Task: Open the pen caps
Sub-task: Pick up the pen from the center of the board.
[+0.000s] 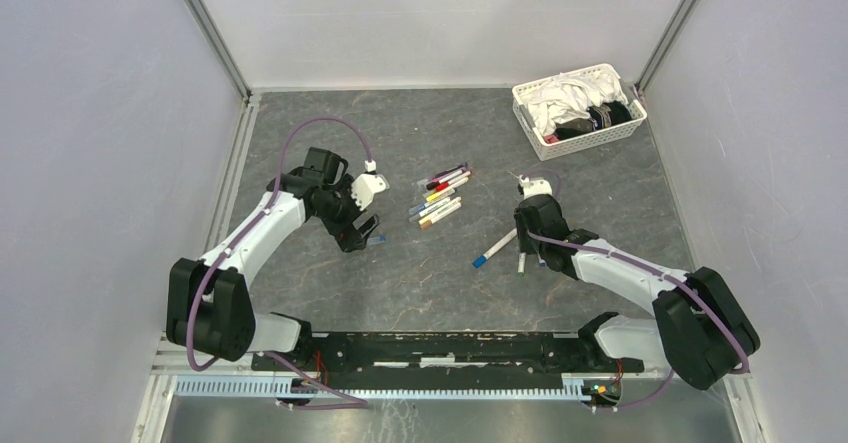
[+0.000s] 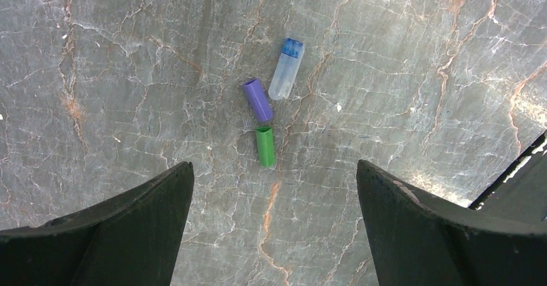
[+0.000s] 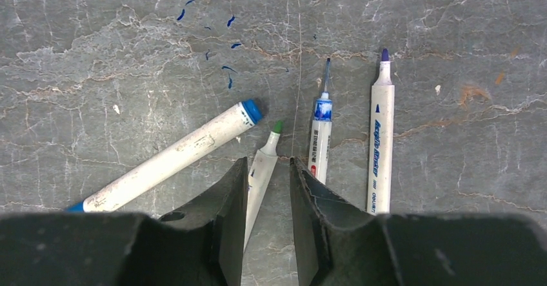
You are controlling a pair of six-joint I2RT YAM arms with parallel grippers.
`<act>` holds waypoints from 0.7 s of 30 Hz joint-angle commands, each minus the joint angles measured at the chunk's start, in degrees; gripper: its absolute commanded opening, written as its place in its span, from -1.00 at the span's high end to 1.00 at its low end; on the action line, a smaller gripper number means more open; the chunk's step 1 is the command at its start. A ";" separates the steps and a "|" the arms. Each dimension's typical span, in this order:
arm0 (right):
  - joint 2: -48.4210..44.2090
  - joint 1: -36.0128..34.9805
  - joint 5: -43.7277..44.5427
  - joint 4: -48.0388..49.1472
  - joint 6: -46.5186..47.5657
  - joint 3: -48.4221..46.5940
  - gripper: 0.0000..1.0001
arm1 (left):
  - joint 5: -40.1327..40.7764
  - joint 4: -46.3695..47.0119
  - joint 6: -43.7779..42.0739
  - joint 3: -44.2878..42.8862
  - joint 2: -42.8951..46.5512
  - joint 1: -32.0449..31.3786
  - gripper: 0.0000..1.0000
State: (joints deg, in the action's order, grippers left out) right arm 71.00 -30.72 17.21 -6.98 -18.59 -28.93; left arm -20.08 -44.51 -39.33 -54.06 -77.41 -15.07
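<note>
Left gripper (image 2: 274,164) jaws gape, empty, over pooled pen caps (image 2: 258,100); right gripper (image 3: 268,163) jaws narrow round green-tipped pen (image 3: 268,149), grip unclear, seemingly parking it 9 o'clock of bare pens (image 3: 380,144).

Three loose caps (image 2: 258,101) cluster together; three pens (image 3: 380,137) show bare tips.

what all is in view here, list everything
bunched pens: roughly eight, mixed colours, mid-table
open pens: three, green, blue and purple tips, by the right hand
blue-ended pen: one, white, slanted left of them
loose caps: three, purple, green, clear with blue end, under the left hand
ink marks: several, blue, beyond the pens
basket: one, white, far right corner, cloths inside
table: one, grey marble
left hand: one, black, wide open above the caps
right hand: one, black, fingers flanking the green-tipped pen
</note>
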 commanded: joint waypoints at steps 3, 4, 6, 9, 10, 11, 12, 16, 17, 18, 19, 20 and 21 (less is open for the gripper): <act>-1.98 -0.44 -2.92 1.19 -1.34 -2.02 0.20 | -2.03 -1.09 1.42 -2.43 1.39 0.48 -1.00; -2.01 -0.74 -4.79 1.23 -2.35 -2.39 0.14 | -2.13 -1.29 1.52 -2.52 1.43 0.48 -1.00; -1.77 -2.04 -6.90 0.98 -4.92 -3.08 0.01 | -2.31 -1.68 1.49 -2.79 1.84 0.55 -1.00; -0.90 -2.55 -9.57 1.20 -9.09 -3.16 -0.05 | -2.12 -1.84 1.56 -3.02 2.97 0.57 -1.00; -0.46 -2.58 -10.69 1.72 -10.32 -3.00 -0.06 | -1.91 -1.83 1.66 -3.10 3.45 0.65 -1.00; 0.14 -2.64 -11.75 2.24 -11.01 -3.08 -0.06 | -1.69 -1.85 1.71 -3.19 4.02 0.65 -1.00; 0.78 -2.65 -12.75 2.49 -11.72 -3.23 -0.07 | -1.40 -1.88 1.71 -3.29 4.60 0.72 -1.00; 5.34 -2.63 -14.52 2.36 -13.04 -4.89 -0.08 | 0.52 -1.11 2.12 -3.87 8.01 0.99 -1.00; 6.40 -2.61 -14.59 1.92 -13.30 -5.53 -0.08 | 1.12 -0.87 2.26 -4.00 8.86 1.03 -1.00; 7.50 -2.65 -14.66 1.47 -13.59 -6.05 -0.08 | 1.74 -0.65 2.30 -4.15 9.50 1.05 -1.00; 8.26 -2.76 -14.67 1.21 -13.89 -6.59 -0.07 | 2.24 -0.72 2.33 -4.31 10.15 1.09 -1.00; 8.97 -2.85 -14.42 1.33 -14.17 -6.87 -0.07 | 2.45 -0.79 2.26 -4.44 10.74 1.16 -1.00; 9.70 -2.91 -14.32 1.66 -14.28 -7.31 -0.03 | 2.56 -0.91 2.17 -4.59 11.24 1.18 -1.00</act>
State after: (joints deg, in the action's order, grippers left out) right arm 78.22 -33.28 3.97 -6.00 -30.44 -33.45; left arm -18.98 -46.19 -39.31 -55.90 -69.23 -14.33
